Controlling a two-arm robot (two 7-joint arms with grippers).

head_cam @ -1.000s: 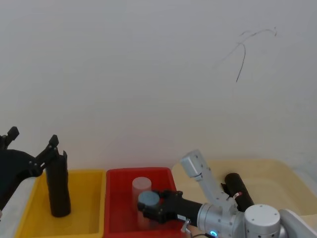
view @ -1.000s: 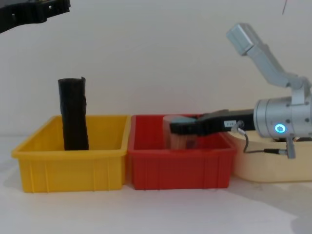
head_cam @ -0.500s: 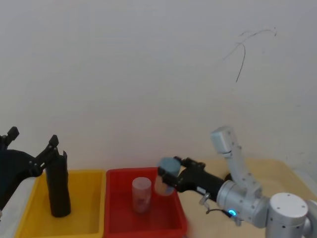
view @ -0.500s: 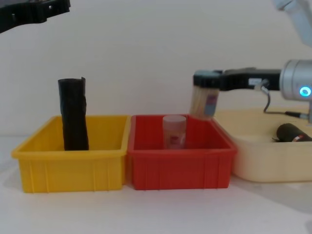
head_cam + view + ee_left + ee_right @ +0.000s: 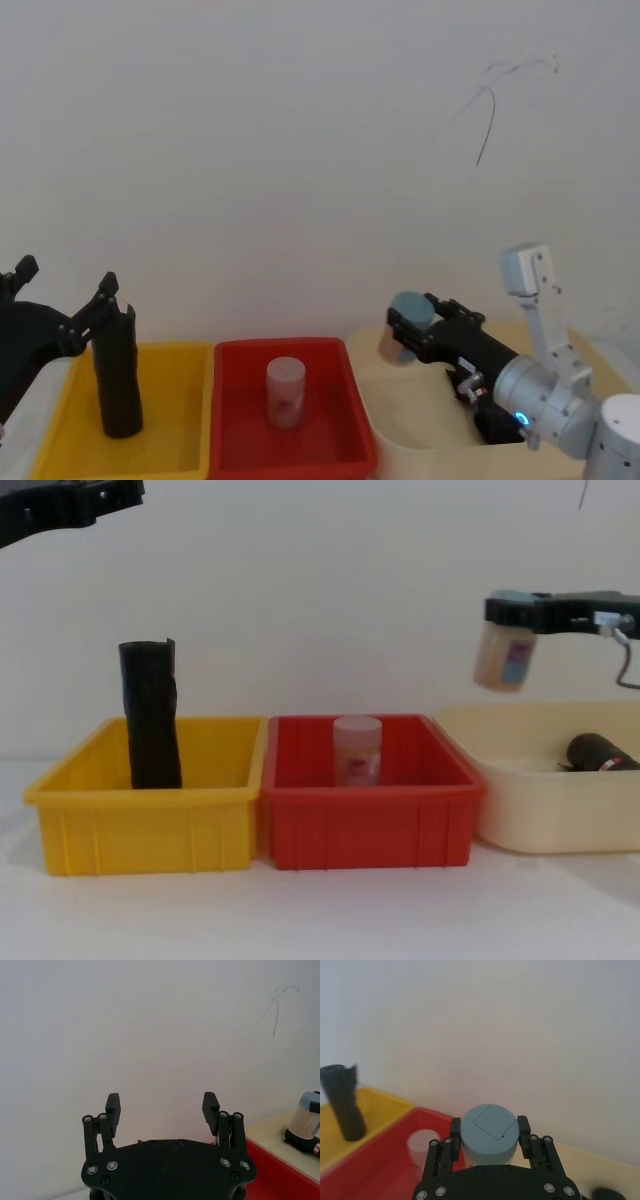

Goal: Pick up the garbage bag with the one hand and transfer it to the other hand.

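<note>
Above the cream tub (image 5: 520, 810), the right hand (image 5: 510, 612) grips a grey-lidded jar (image 5: 503, 655).

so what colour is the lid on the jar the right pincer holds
Grey-blue lid, clearest in the right wrist view.

White table (image 5: 320, 920) bearing three bins in a row, sides touching: yellow bin (image 5: 150, 825) sitting at left; red bin (image 5: 370, 825) in the middle; cream tub (image 5: 540, 815) at right.
</note>
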